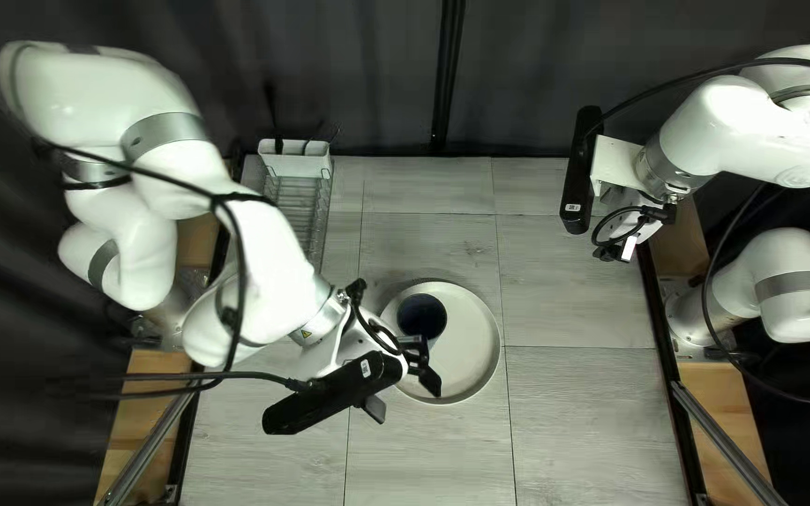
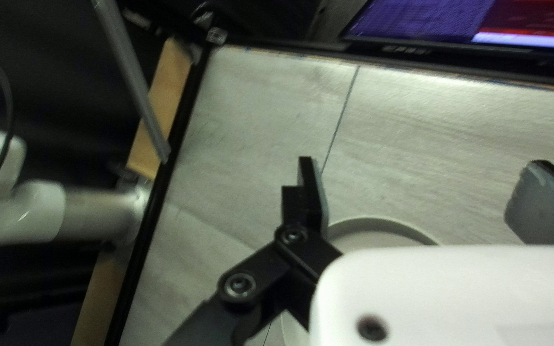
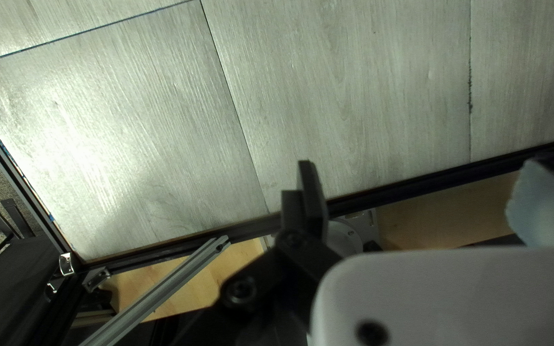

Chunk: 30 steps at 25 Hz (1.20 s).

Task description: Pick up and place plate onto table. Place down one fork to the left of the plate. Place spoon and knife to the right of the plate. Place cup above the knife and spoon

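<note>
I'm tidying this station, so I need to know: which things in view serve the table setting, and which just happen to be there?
For the job:
plate
cup
rack and caddy, a likely source
dark items in the caddy, perhaps cutlery

Just there:
screen
metal bar
curtain

A robotics lab, by everything I can see from here.
I have two white xArm7 arms [image 1: 253, 281] facing each other across a wood-grain table [image 1: 574, 412], with black cables [image 1: 236, 309] slung along them. Dark curtains [image 1: 349, 66] hang beyond both my left claw [image 1: 403, 395] and my right claw [image 1: 616, 253]. Well ahead of the left claw, past the table's edge, a monitor [image 2: 437, 50] glows; a bare metal strut [image 3: 174, 282] slants near the right claw.
</note>
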{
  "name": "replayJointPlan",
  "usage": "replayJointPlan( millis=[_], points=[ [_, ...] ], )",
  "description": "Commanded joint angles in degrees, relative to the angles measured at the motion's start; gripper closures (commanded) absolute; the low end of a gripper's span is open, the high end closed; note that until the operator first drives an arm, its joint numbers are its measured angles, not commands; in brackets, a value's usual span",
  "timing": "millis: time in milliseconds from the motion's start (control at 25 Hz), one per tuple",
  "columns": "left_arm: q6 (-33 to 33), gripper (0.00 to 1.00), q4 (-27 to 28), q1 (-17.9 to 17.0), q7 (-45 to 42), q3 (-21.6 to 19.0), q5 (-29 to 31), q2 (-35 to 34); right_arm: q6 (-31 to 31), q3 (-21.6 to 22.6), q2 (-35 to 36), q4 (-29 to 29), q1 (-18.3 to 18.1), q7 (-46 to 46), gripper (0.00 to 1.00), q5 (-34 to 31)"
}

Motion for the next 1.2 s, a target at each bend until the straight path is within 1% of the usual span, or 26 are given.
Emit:
replayJointPlan(
  millis=[40,680,720,760,800,840,880,920,960,1000,1040,1080,1120,1200],
  points=[
    [-0.01,0.00,0.01,-0.01,0.02,0.01,0.00,-0.01,0.00,0.00,0.00,0.00,0.00,0.00,0.00,0.00],
    [-0.01,0.00,0.01,-0.01,0.02,0.01,0.00,-0.01,0.00,0.00,0.00,0.00,0.00,0.00,0.00,0.00],
    [1.53,0.00,-3.05,4.19,-3.21,-3.06,1.11,1.34,0.00,0.00,0.00,0.00,0.00,0.00,0.00,0.00],
    [-0.43,0.00,-3.56,7.73,-6.54,-5.71,0.10,2.58,0.00,0.00,0.00,0.00,0.00,0.00,0.00,0.00],
    [-1.97,0.00,-4.35,11.30,-8.04,-8.49,-0.06,2.52,0.00,0.00,0.00,0.00,0.00,0.00,0.00,0.00],
    [-2.92,0.00,-4.83,13.29,-8.80,-10.06,0.02,2.34,0.00,0.00,0.00,0.00,0.00,0.00,0.00,0.00],
    [-4.92,0.00,-6.04,17.36,-9.81,-13.25,0.48,1.51,0.00,0.00,0.00,0.00,0.00,0.00,0.00,0.00],
    [-5.82,0.00,-6.86,19.66,-10.16,-14.95,0.90,0.83,0.00,0.00,0.00,0.00,0.00,0.00,0.00,0.00],
    [-6.31,0.00,-8.60,23.27,-11.30,-17.39,2.35,-0.07,0.00,0.00,0.00,0.00,0.00,0.00,0.00,0.00],
    [-6.08,0.00,-10.00,25.61,-12.21,-18.89,3.66,-0.78,0.00,0.00,0.00,0.00,0.00,0.00,0.00,0.00],
    [-5.99,0.00,-10.92,27.14,-12.65,-19.86,4.57,-1.40,0.00,0.00,0.00,0.00,0.00,0.00,0.00,0.00],
    [-5.83,0.00,-12.48,29.63,-13.13,-21.28,6.21,-2.57,0.00,0.00,0.00,0.00,0.00,0.00,0.00,0.00],
    [-5.78,0.00,-13.06,30.61,-13.19,-21.77,6.80,-3.09,0.00,0.00,0.00,0.00,0.00,0.00,0.00,0.00],
    [-5.25,0.00,-15.29,34.01,-12.48,-22.90,9.27,-6.00,0.00,0.00,0.00,0.00,0.00,0.00,0.00,0.00]
  ],
)
